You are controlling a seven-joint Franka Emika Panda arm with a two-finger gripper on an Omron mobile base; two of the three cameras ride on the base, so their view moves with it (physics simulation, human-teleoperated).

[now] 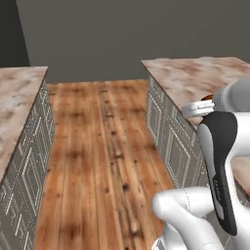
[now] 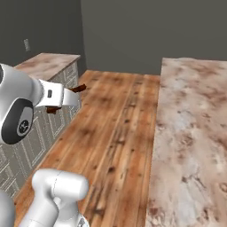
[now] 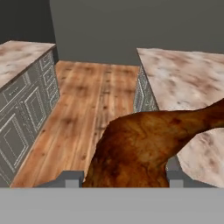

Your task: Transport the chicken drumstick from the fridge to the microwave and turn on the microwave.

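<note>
A wooden floor (image 1: 97,146) runs between two marble-topped counters, one left (image 3: 19,57), one right (image 3: 188,83). Above the aisle, the jaws (image 3: 124,177) grasp the chicken drumstick (image 3: 144,148), its bone end apparently pointing right.

Three cameras look down one kitchen aisle. The left base view sits high behind the arm (image 1: 219,166), left of it, facing forward and down along the wooden floor (image 1: 102,146), with a marbled surface (image 1: 195,78) to the right and another at the left edge. The right base view sits behind the arm's right side, facing the same way; the near right surface (image 2: 190,133) takes up much of its right half. The hand view looks forward from the hand, very close to the chicken drumstick (image 3: 144,148), which blocks its lower middle. All three share the floor, both surfaces and the far grey wall (image 3: 131,26).
</note>
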